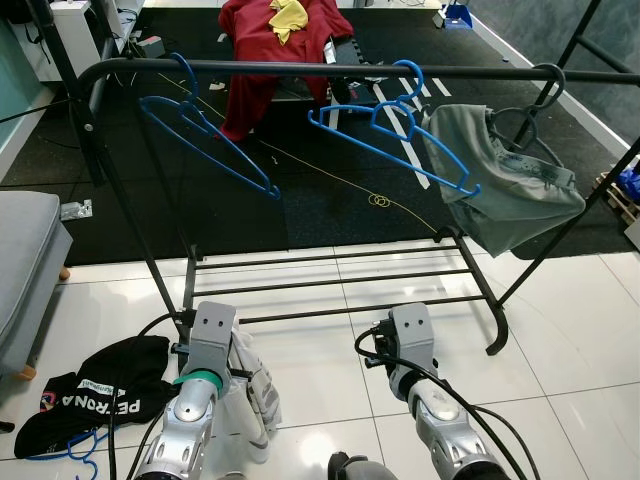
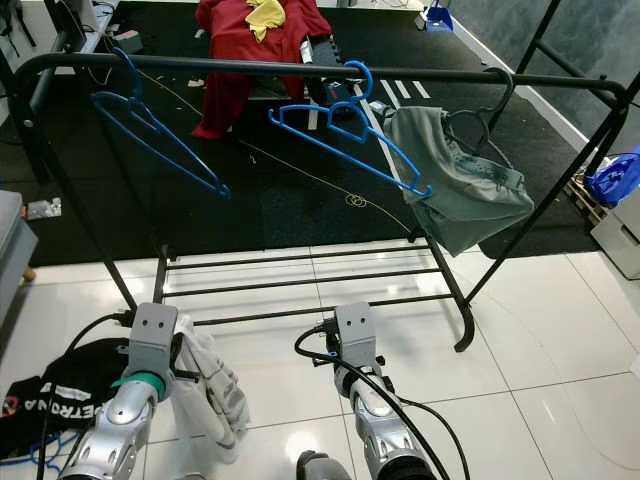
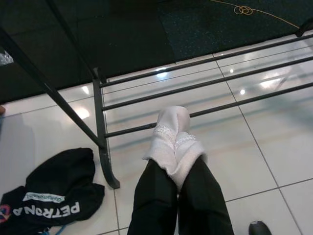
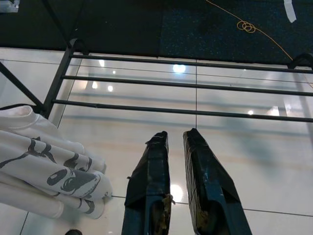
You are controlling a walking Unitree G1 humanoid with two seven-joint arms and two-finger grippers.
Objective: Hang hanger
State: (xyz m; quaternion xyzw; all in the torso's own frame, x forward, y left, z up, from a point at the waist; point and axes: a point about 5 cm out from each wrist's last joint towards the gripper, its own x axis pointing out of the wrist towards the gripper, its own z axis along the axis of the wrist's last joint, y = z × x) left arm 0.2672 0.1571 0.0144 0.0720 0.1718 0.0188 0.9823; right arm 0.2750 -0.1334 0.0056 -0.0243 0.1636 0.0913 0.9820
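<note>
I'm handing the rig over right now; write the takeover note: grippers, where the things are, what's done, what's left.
Left gripper: shut on a white printed garment, held low over the white tiled floor.
Right gripper: empty, fingers slightly apart, low in front of the black metal clothes rack.
On the rail: two bare blue plastic hangers and a grey garment on a black hanger.
A black printed garment lies on the floor at left.
Left to do: get the white garment onto a hanger and the rail.

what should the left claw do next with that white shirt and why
Probably lift the white shirt toward the rail: the left claw is shut on it low over the tiles, and a bare blue hanger hangs above.
</note>
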